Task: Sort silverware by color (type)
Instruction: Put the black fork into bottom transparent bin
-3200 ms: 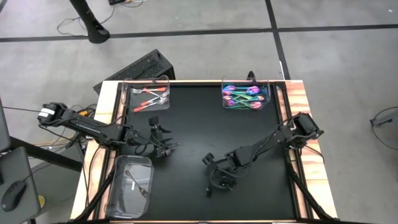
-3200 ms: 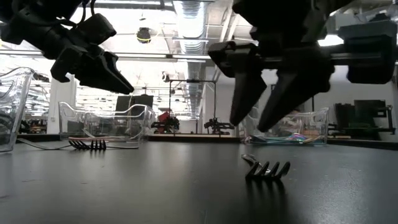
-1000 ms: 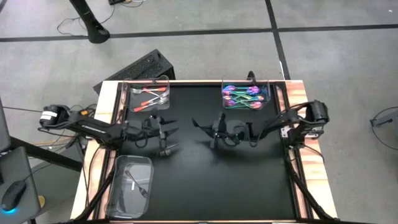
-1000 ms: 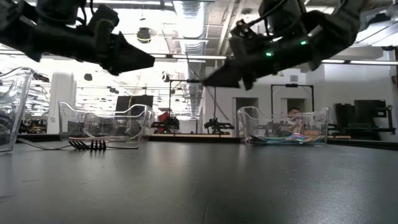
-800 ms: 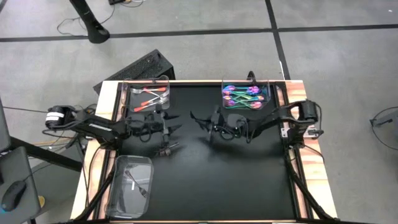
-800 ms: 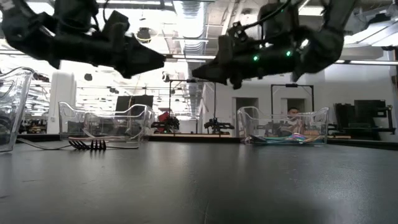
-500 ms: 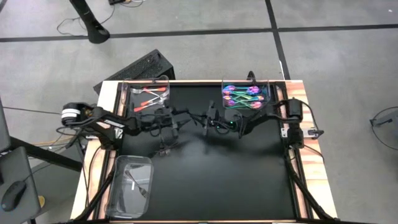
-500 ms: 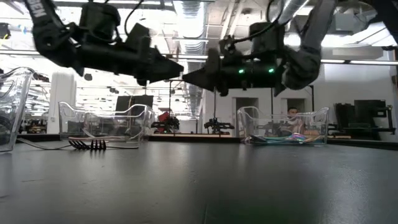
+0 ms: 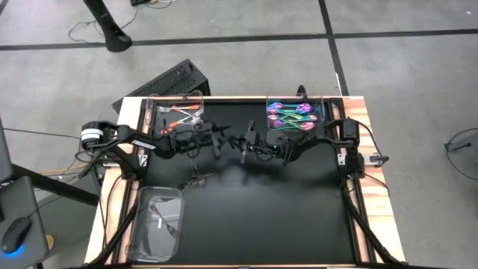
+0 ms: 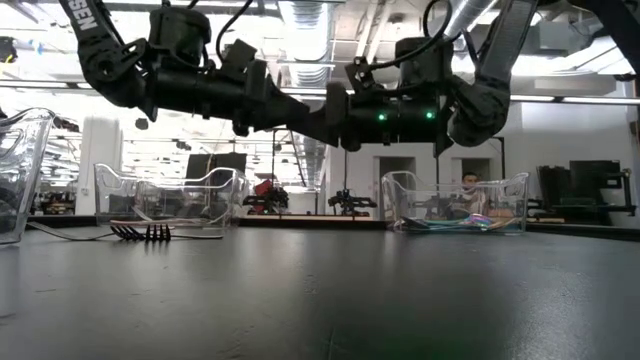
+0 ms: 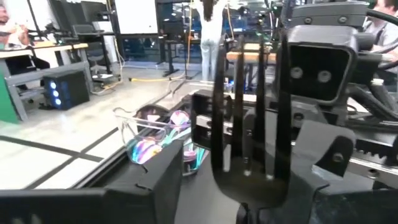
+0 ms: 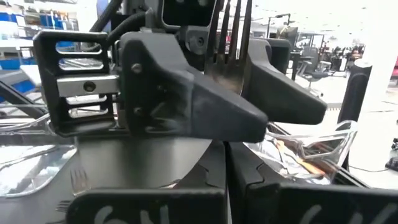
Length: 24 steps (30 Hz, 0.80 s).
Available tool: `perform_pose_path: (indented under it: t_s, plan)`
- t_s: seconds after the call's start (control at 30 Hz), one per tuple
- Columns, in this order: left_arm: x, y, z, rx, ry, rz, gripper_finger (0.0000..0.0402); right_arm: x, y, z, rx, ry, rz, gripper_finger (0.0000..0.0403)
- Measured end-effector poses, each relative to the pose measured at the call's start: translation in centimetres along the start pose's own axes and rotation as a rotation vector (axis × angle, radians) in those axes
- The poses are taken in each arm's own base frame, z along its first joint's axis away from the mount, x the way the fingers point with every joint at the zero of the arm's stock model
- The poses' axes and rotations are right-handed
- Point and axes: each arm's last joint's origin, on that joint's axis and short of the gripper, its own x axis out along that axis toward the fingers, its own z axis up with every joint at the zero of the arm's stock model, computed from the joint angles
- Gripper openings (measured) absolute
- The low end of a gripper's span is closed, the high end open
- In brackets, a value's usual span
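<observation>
Front-left tray (image 9: 142, 228): clear plastic, at the table's near left corner; one dark piece (image 9: 158, 219) lies in it
Back-left tray (image 9: 154, 113): clear, at the far left corner, with the coppery silverware (image 9: 179, 112) in it
Loose fork (image 10: 145, 232): dark, flat on the black table (image 9: 261, 217), tines up, just in front of the back-left tray in the low view
Left arm: reaches in from the left edge, level above the table, towards the middle of the far half
Left gripper (image 9: 216, 140): in the air, tip to tip with the right gripper; its jaws stand apart on either side of the held fork's head, with a gap showing on one side, and I cannot tell whether the other finger touches it
Held fork (image 11: 249, 124): dark, well above the table between the two grippers, tines towards the left wrist camera
Right gripper (image 9: 240, 143): in the air just beside the left one, jaws closed tight on the held fork's handle end
Right arm: comes in level from the right edge, green lights showing on its wrist
Back-right tray (image 9: 323, 112): clear, at the far right corner, with the iridescent silverware (image 9: 291, 116) in it
</observation>
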Motion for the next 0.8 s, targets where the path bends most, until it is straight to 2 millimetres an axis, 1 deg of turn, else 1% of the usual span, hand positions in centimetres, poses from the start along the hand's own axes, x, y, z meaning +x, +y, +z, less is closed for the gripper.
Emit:
perform_pose_path:
  t_s: [0.13, 0.33, 0.5, 0.63, 0.7, 0.8]
  plan:
    - [0.0, 0.2, -0.1, -0.019, 0.002, 0.026, 0.0135, 0.0, 0.1, 0.0, -0.005, 0.002, 0.000, 0.0010]
    - [-0.3, 0.1, -0.5, 0.007, 0.022, 0.013, 0.0018, 0.0, 0.2, 0.0, -0.043, 0.006, -0.007, 0.0010]
    - [-0.3, 0.1, -0.7, 0.034, 0.043, 0.012, 0.0002, 0.0, 0.2, -0.1, -0.043, 0.017, -0.008, 0.0012]
    - [-0.5, 0.3, -0.5, 0.071, 0.068, 0.038, 0.0000, 0.0, 0.2, -0.2, -0.003, 0.022, -0.019, 0.0028]
    - [-1.0, 0.4, 0.0, 0.076, 0.100, 0.041, 0.0000, 0.0, 0.3, -0.1, 0.021, 0.017, -0.018, 0.0042]
    - [-2.6, 0.6, 1.6, 0.084, 0.187, 0.081, 0.0000, 0.0, 0.3, 0.1, 0.032, 0.000, -0.018, 0.0063]
